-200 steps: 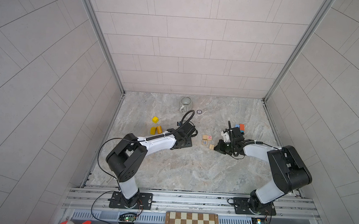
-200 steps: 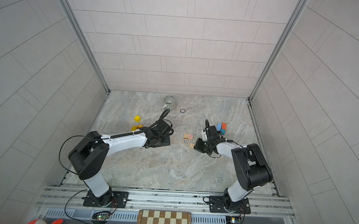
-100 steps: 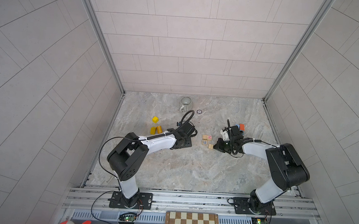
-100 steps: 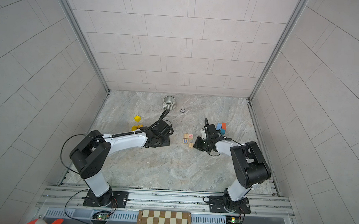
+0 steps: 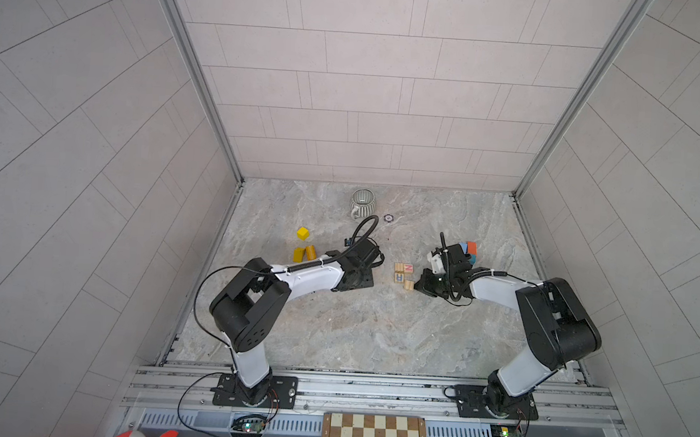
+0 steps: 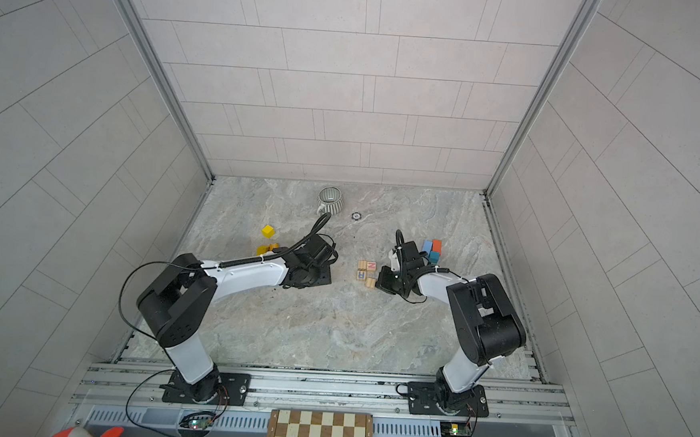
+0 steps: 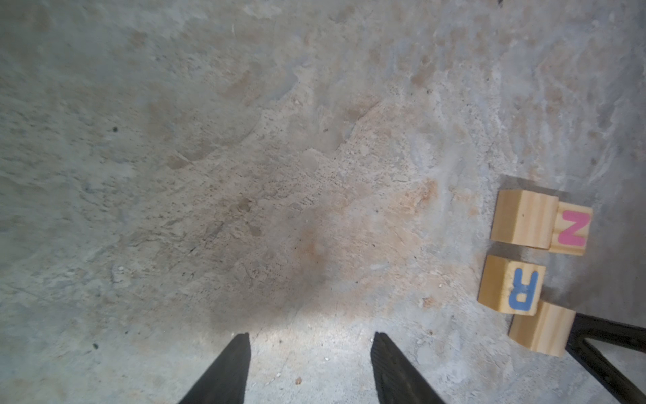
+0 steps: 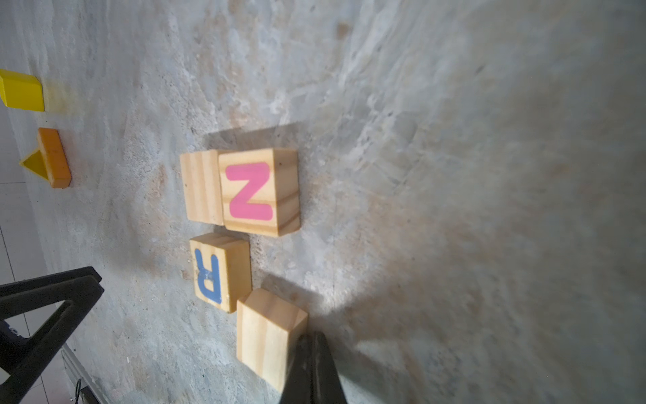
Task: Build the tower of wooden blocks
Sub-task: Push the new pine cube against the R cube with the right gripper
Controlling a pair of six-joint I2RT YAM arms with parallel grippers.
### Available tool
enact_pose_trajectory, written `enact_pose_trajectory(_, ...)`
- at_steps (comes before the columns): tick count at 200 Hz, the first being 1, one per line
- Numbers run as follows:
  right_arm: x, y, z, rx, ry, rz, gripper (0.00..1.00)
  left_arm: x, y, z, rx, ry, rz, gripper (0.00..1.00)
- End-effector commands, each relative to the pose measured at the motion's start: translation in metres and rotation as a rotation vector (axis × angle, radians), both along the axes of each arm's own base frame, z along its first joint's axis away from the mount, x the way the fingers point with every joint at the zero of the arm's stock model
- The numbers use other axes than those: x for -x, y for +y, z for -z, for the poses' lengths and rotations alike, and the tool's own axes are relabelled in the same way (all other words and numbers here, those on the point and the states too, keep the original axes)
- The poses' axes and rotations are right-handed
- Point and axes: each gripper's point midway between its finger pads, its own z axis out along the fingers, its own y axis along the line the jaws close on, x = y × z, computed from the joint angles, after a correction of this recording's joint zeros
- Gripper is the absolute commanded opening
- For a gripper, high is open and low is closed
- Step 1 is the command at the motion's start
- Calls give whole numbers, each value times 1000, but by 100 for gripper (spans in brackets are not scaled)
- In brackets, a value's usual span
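Wood blocks, unstacked, on table (image 5: 374, 333). Mid-table cluster: N cube (image 8: 257, 190), R cube (image 8: 218, 274), two plain. Against the nearest plain cube (image 8: 265, 332): right end effector (image 8: 311, 337), fingers pressed together. Beside the cluster: left end effector (image 7: 310, 335), spread over bare table. Beyond the right wrist: blue and orange-red blocks (image 5: 468, 249). Far left: yellow pieces (image 5: 303, 233).

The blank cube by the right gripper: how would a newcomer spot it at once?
Near the middle of the stone tabletop lies a cluster of four wood cubes. It is the blank cube nearest the shut right gripper, turned askew with no letter showing, unlike its neighbour, the R cube.
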Motion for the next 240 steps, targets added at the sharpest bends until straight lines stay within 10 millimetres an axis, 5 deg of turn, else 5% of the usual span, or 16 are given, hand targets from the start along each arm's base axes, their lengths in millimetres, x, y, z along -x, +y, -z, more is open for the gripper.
enact_pose_trajectory(1, 0, -2, 5, 20, 17, 19, 0, 3, 5, 10, -16, 19, 6, 61)
enact_pose_trajectory(103, 24, -12, -8, 65, -6, 2, 0, 7, 10, 7, -10, 14, -2, 61)
enact_pose_trajectory(240, 37, 9, 0, 83, -15, -30, 0, 8, 14, 5, -7, 3, 0, 62)
